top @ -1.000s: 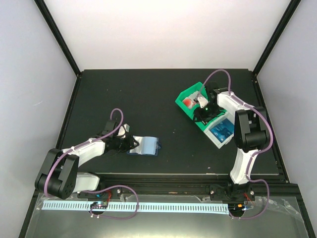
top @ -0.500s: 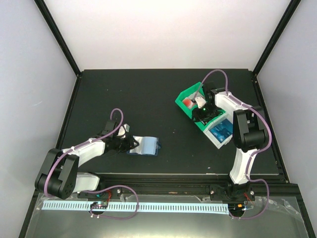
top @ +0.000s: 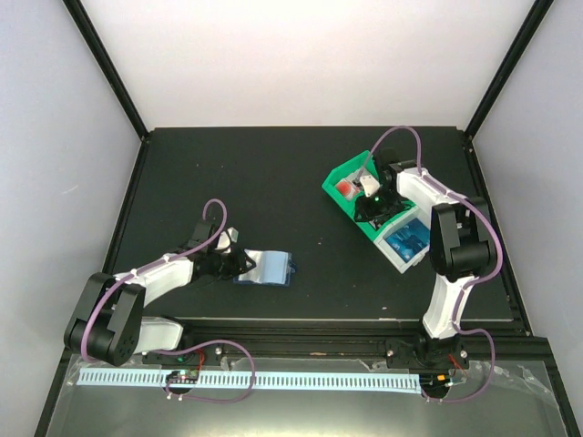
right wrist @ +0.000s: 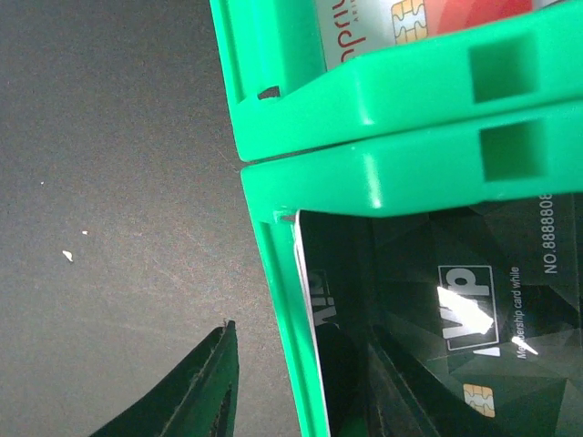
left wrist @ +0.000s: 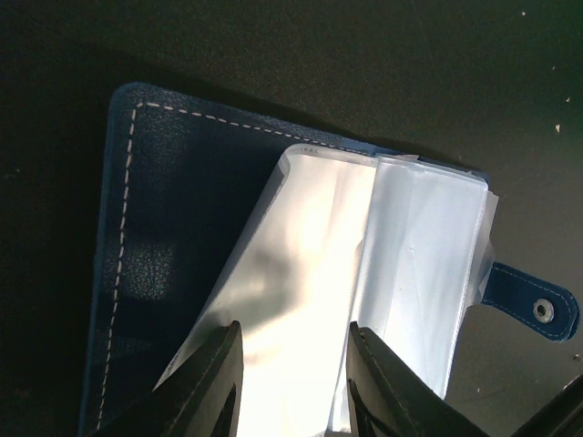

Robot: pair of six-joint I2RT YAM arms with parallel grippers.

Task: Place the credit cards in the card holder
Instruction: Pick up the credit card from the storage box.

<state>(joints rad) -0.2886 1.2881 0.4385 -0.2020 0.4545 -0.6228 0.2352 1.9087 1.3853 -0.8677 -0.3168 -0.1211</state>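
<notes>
Lying within left pincer (left wrist: 293, 353) — card holder (left wrist: 182, 209)

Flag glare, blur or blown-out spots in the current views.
Left wrist: clear plastic sleeves of the navy folding card holder blow out white; left gripper's fingers soft. Right wrist: glare spot on the black glossy card in the green plastic bin, print readable. Top external: white back wall bright, black table dark, bin contents tiny.

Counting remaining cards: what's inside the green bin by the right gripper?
The green bin holds a black card in one compartment, a red card in the next; anything under them is hidden.
</notes>
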